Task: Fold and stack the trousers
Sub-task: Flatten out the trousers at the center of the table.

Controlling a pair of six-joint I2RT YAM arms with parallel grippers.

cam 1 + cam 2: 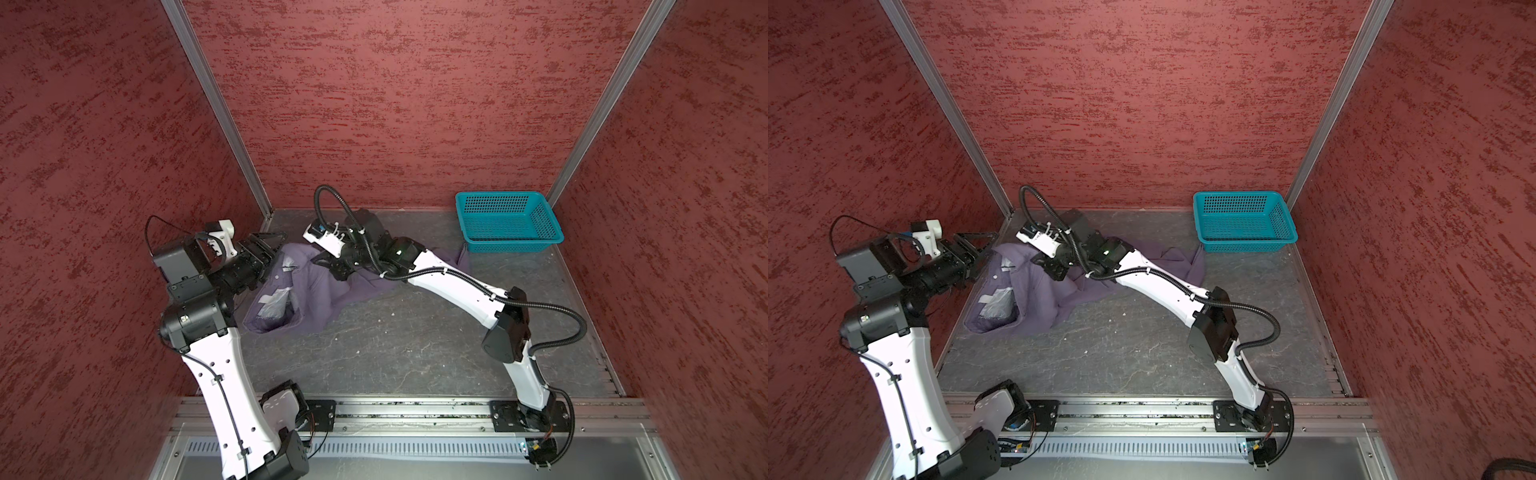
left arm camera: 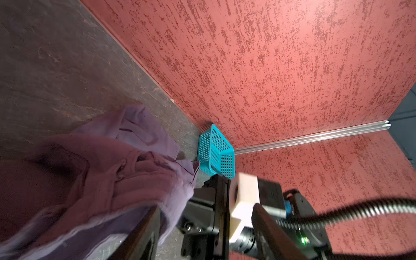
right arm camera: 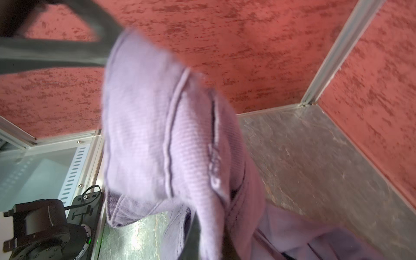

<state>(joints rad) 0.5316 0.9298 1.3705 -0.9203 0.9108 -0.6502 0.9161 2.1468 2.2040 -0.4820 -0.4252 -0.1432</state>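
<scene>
Left pincer, jaws apart, beside trousers waist; right pincer clamped on trousers; legs trail toward basket.

the trousers are soft matt lavender cloth, finely ribbed, with stitched seams. the basket is smooth teal perforated plastic. the worktop under the basket looks dull, veined, stone-like grey. the walls behind the basket are rough, mottled red.

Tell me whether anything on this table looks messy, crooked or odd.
The trousers lie in a rumpled heap, not flat: the waist is turned back so the pale pocket lining shows, and one leg end runs right up to the basket. Nothing looks spilled or broken.
</scene>
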